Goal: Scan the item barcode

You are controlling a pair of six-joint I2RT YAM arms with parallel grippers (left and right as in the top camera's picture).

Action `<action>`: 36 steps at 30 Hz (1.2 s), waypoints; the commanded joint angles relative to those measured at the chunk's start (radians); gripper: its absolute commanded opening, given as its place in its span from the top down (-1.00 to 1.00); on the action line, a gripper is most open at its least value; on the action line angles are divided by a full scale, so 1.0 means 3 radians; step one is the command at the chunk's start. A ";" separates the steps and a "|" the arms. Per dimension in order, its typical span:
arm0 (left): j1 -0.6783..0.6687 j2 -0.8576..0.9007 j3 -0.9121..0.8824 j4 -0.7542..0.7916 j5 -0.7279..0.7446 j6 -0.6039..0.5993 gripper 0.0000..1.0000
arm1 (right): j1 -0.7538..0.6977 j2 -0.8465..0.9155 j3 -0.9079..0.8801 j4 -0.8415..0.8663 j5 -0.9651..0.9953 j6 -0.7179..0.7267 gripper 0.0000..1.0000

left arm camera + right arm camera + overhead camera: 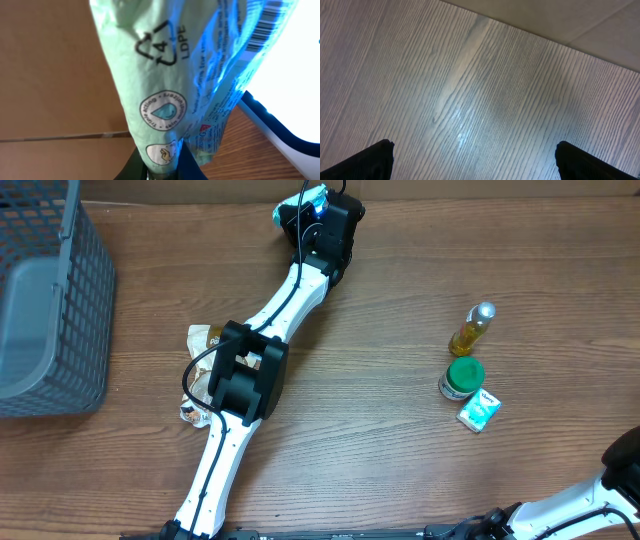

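Beside the lit scanner window (295, 75), the left hand (162, 170) pinches the green packet (165, 75) by one end. Its barcode (267, 22) lies askew to the light; turning that face squarely toward the window should help. Meanwhile the right hand (475, 162) gapes, idle.

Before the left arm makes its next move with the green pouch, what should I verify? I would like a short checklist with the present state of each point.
1. Left jaws shut on the green pouch: ok.
2. Barcode visible on the pouch: ok, at the top right of the left wrist view.
3. Barcode turned toward the bright panel beside it: cannot tell.
4. Right jaws open and empty over the table: ok.
5. Bottle, green-lidded jar and small carton away from the left arm: ok.
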 commanded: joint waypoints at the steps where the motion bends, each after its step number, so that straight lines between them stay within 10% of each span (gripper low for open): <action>1: -0.0020 0.0028 0.0037 -0.0074 0.0011 -0.0123 0.92 | -0.0003 -0.0047 0.0032 0.0011 0.0022 0.0001 -1.00; 23: -0.0081 -0.0429 0.0038 0.0191 -0.0231 -0.0511 0.91 | -0.0003 -0.0047 0.0032 0.0011 0.0022 0.0001 -1.00; 36: -0.0434 -0.1331 0.0038 -0.2679 0.1813 -0.2811 0.79 | -0.0003 -0.0047 0.0032 0.0011 0.0022 0.0001 -1.00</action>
